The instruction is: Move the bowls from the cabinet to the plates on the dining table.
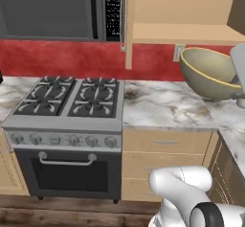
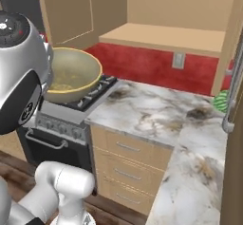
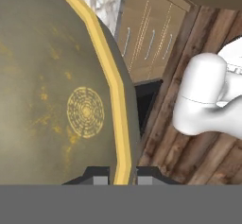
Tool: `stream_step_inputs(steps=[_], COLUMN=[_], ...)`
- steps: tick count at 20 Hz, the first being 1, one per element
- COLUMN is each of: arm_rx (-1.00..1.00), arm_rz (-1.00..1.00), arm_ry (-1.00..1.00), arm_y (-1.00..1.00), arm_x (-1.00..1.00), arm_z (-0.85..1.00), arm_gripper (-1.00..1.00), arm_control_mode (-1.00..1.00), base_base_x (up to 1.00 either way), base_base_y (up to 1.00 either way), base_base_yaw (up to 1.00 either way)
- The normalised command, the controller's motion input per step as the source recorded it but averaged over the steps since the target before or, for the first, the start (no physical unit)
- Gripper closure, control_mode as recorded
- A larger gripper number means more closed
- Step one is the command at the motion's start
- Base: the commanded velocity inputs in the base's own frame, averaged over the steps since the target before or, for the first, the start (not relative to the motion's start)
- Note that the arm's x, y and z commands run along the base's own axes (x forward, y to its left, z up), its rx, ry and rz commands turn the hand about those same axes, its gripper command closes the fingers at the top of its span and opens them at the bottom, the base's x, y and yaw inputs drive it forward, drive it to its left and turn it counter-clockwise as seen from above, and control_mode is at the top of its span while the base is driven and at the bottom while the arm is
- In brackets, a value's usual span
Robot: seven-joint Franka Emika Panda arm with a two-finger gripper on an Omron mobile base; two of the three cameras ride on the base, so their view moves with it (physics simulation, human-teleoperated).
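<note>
My gripper is shut on the yellowish rim of the deeper olive-beige bowl. The rim passes between the two dark fingertips. The bowl hangs tilted above the marble counter, just below the open cabinet's wooden shelf. From the other side the bowl shows over the stove's right edge, beside my arm's big grey joint. The shelf of the light tan cabinet is bare where I see it. The plates and the dining table are out of view.
A black gas stove with an oven stands left of the marble counter, under a microwave. Open cabinet doors jut out, one with a grey bar handle. A green watermelon sits at the counter's back right.
</note>
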Motion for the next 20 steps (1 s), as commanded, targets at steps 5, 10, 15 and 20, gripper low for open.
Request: stream_step_inputs(steps=[5, 10, 15, 20], arm_rx=[0.00, 0.00, 0.00, 0.00], arm_rz=[0.00, 0.00, 0.00, 0.00], arm_ry=[0.00, 0.00, 0.00, 0.00], arm_y=[0.00, 0.00, 0.00, 0.00], arm_x=[0.00, 0.00, 0.00, 0.00], arm_z=[0.00, 0.00, 0.00, 0.00], arm_gripper=[1.00, 1.00, 1.00, 1.00], arm_control_mode=[1.00, 1.00, 1.00, 1.00], base_base_x=[-0.05, -0.17, -0.29, -0.12], base_base_y=[0.25, 0.15, 0.33, 0.59], base_base_yaw=[0.47, 0.45, 0.44, 0.45])
